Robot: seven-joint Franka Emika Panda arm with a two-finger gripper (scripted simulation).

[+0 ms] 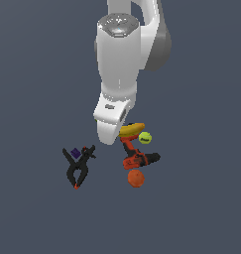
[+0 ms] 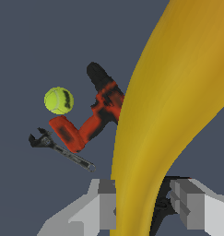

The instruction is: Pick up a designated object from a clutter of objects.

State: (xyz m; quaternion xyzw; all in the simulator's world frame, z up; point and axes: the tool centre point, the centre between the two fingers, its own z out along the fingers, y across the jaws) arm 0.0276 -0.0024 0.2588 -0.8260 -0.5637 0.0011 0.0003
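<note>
The yellow banana (image 2: 173, 115) fills much of the wrist view and runs down between my gripper's (image 2: 145, 205) two grey fingers (image 2: 106, 203), which are shut against it. In the exterior view the banana (image 1: 132, 130) pokes out beside the white hand (image 1: 112, 119), which hides the fingertips. The clutter lies just below it. This includes the yellow-green ball (image 1: 145, 137), the orange-and-black drill (image 1: 139, 158) and the orange fruit (image 1: 136, 178). Toward the exterior view's left are the black clamp (image 1: 80, 167) and the purple block (image 1: 76, 153).
The wrist view also shows the ball (image 2: 58, 100), the drill (image 2: 92, 115) and a small dark wrench (image 2: 62, 150) on the grey floor. The big white arm (image 1: 124, 44) rises above the pile in the exterior view.
</note>
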